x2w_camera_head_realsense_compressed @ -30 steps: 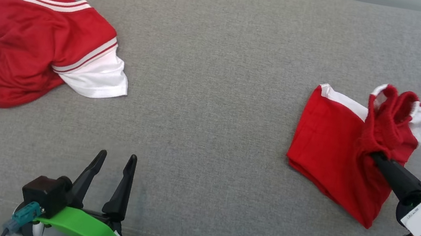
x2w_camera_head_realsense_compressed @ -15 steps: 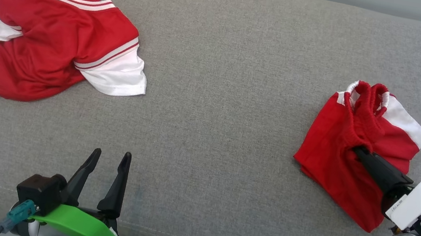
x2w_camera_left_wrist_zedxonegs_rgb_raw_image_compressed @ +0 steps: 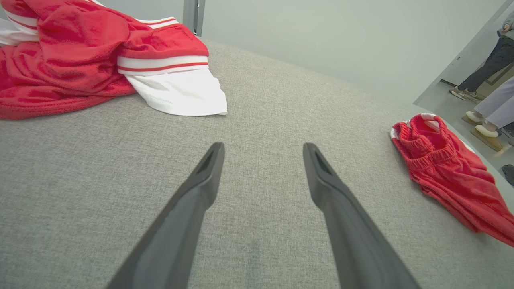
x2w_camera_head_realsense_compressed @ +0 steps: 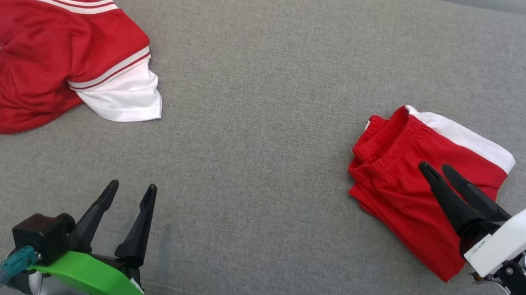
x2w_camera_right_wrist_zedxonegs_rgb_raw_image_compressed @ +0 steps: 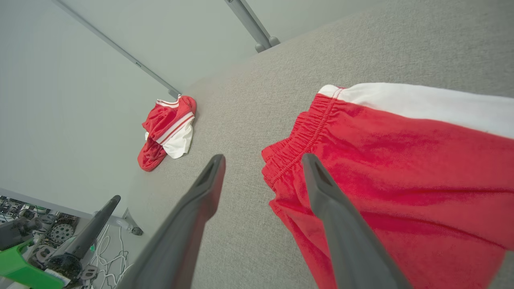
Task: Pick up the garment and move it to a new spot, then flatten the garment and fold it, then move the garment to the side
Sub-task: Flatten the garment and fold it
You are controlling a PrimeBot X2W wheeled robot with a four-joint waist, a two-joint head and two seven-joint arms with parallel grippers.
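right gripper (x2w_camera_head_realsense_compressed: 434,166): fingers apart over shorts (x2w_camera_head_realsense_compressed: 384,186) | left gripper (x2w_camera_head_realsense_compressed: 133,184): fingers apart

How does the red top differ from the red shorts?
The top is crumpled in a heap; the shorts lie folded, fairly flat. The top looks larger than the shorts. The top has striped white trim; the shorts have a gathered waistband and one white band. The open right gripper hovers over the shorts, not the top. Both are red and white, on the grey cushion.
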